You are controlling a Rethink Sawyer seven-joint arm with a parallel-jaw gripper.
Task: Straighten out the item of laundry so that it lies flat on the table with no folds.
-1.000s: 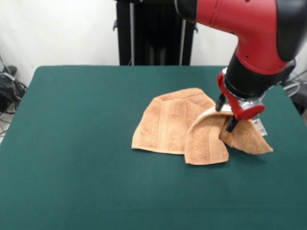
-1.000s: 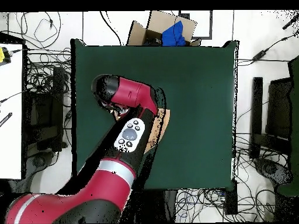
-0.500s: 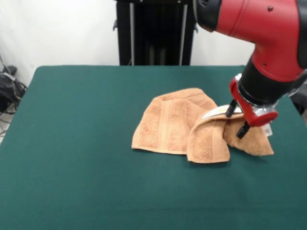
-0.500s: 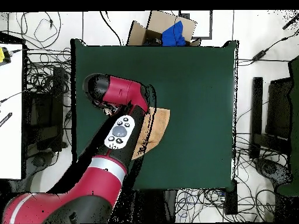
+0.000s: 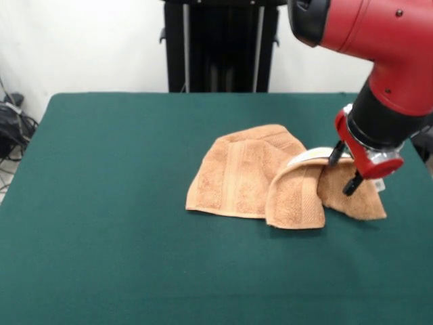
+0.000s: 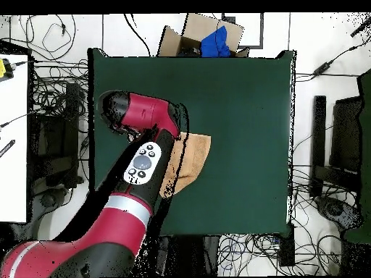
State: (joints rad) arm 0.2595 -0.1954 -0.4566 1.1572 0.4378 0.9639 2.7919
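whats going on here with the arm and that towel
A red and black robot arm is working on a peach-orange towel lying crumpled on the green table. Its gripper is down at the towel's right-hand end in the front view, where a lifted fold stands up. The towel is not yet flat.

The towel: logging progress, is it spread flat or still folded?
Not flat. The towel lies bunched on the table, one flap doubled over beside the gripper.
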